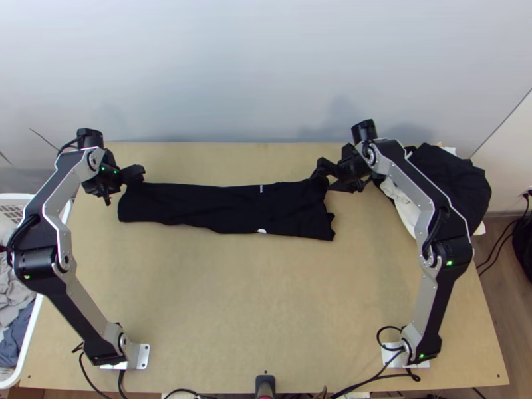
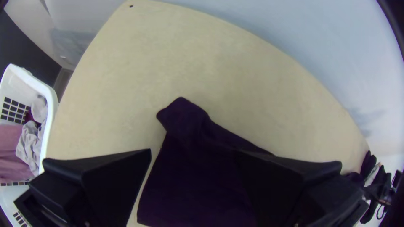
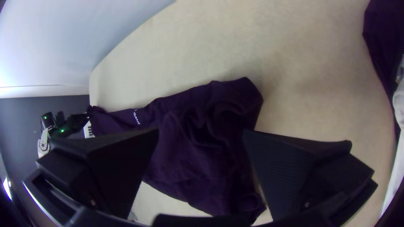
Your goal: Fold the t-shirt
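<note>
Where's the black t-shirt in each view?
Top: T-shirt across the far half of the table, a long strip.
Left wrist: between the left pincer's open fingers, one end jutting beyond.
Right wrist: between the right pincer's open fingers, rumpled end.
Shared landmark: pale wall along the table's edge.

Shirt: matt cloth, creased. Table: smooth wood, matt. Basket: smooth, glossy plastic. Arm links: smooth metal.
</note>
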You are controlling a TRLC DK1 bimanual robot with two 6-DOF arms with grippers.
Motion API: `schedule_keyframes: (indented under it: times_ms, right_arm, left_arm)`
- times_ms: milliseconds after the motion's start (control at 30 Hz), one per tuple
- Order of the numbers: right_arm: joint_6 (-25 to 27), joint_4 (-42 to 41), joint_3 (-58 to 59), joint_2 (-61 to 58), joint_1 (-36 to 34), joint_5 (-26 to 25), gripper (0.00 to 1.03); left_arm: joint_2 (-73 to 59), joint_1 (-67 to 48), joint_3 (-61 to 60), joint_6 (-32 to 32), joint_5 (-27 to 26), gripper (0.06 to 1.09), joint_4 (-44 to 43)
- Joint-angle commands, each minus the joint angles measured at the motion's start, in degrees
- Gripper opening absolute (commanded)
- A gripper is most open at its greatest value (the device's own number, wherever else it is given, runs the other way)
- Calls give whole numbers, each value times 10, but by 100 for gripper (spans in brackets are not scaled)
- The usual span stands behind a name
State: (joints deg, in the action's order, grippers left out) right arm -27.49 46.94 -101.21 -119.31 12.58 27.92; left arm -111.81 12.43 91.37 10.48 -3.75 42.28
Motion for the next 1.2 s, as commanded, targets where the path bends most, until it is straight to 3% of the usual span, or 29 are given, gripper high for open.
schedule_keyframes:
  times_ms: [0, 233, 500, 1167]
  right_arm:
    - [-11, 9, -8, 36, -9, 21, 98]
    - [-5, 40, -32, 81, 41, 48, 98]
    - [15, 48, -38, 87, 114, 46, 98]
    - [17, 61, -84, 65, 148, 47, 98]
  left_arm:
    - [54, 8, -46, -50, 1, 104, 8]
    - [98, 30, -124, -99, -2, 104, -3]
    - [86, -5, -165, -82, -1, 104, -77]
    - [15, -42, -168, -61, 15, 103, -113]
